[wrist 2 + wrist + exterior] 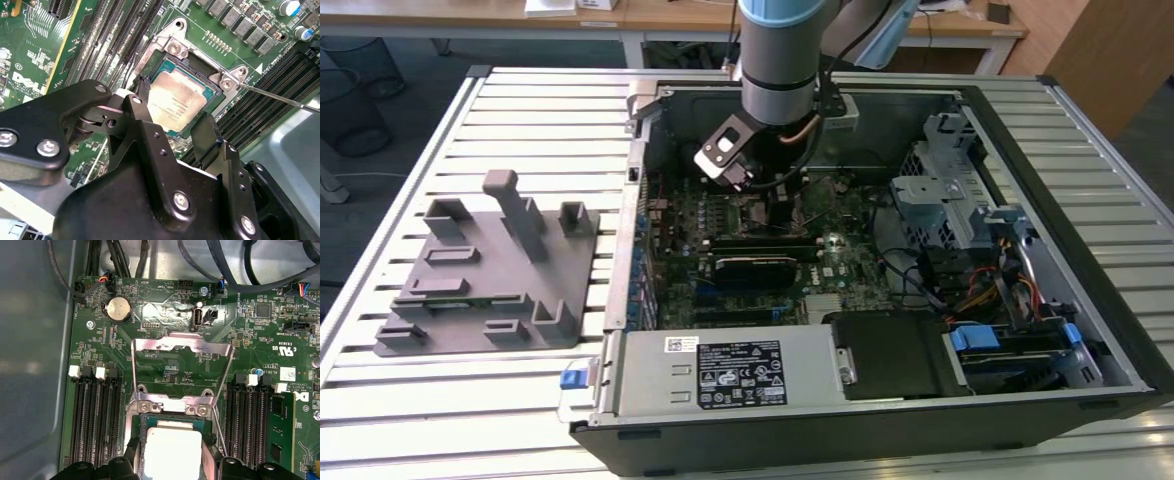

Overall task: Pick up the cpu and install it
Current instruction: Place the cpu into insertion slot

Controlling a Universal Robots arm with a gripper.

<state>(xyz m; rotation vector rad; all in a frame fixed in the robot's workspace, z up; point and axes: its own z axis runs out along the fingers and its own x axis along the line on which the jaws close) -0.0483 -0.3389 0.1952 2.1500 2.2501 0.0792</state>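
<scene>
The black metal gripper (175,112) is keeping its two angular, bolted fingers (207,132) part open at opposite edges of the cpu (172,100), not yet holding it; they are standing a little wider than the chip itself. In the second wrist view the cpu is lying flat inside the socket (172,47), a square frame with bright screw heads. Its top is showing as a smooth, pale silver square with a thin green rim and faint dark print too small to read. In the first wrist view the shiny steel load plate (182,346) is standing hinged open on the far side of the chip, over the green motherboard (250,330), near a round coin battery (119,308) and rows of long black memory slots (95,415). In the exterior view the arm is reaching down into the open dark computer case (1067,130) on a ribbed metal table (454,400); a grey moulded fixture (487,275) is sitting at the exterior view's left, and a labelled grey power supply (720,370) is lying nearest.
</scene>
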